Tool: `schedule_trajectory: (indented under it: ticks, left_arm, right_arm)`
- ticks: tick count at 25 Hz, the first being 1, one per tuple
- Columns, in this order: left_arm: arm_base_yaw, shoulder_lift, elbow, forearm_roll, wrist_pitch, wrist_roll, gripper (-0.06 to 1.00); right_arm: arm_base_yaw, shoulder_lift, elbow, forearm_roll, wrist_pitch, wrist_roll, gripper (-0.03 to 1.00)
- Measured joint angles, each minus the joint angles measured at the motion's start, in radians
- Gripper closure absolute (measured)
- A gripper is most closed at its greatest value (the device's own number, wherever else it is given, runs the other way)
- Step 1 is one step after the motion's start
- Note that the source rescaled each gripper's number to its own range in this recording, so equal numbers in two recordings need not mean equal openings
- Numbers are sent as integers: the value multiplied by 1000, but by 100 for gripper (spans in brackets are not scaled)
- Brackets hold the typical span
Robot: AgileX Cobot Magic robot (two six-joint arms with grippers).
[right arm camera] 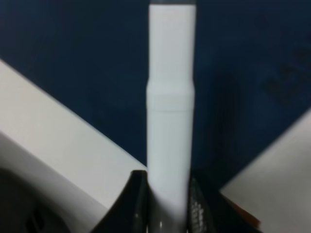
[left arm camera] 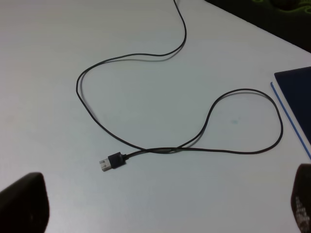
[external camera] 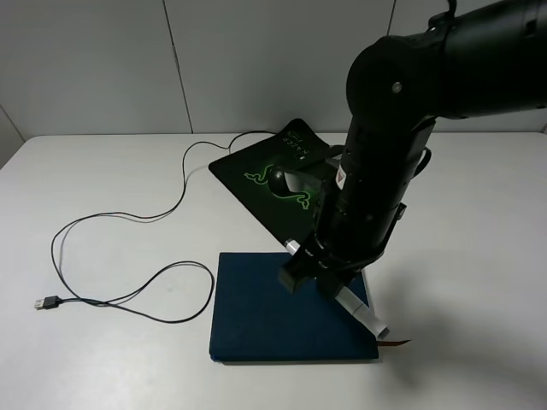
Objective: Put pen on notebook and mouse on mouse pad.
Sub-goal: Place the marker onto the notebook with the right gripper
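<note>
right wrist: pincer (right arm camera: 167,196) clamps pen (right arm camera: 170,111)

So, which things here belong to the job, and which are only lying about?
Job: pen, held by the right gripper over the notebook; mouse on the mouse pad, with its cable.
Not of the job: the white table; the left gripper, open, holding nothing.

pen (right arm camera: 170,121): white | notebook (external camera: 256,316): dark blue | mouse pad (external camera: 246,162): black (green snake pattern)
</note>
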Motion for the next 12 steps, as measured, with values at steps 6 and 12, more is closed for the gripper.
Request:
schedule_trajectory:
  ticks: [6, 12]
  left_arm:
    - [0, 0, 0, 0, 0, 0, -6]
    - [0, 0, 0, 0, 0, 0, -6]
  right_arm:
    - [42, 75, -73, 34, 6, 0, 97]
    - [55, 169, -153, 60, 15, 0, 97]
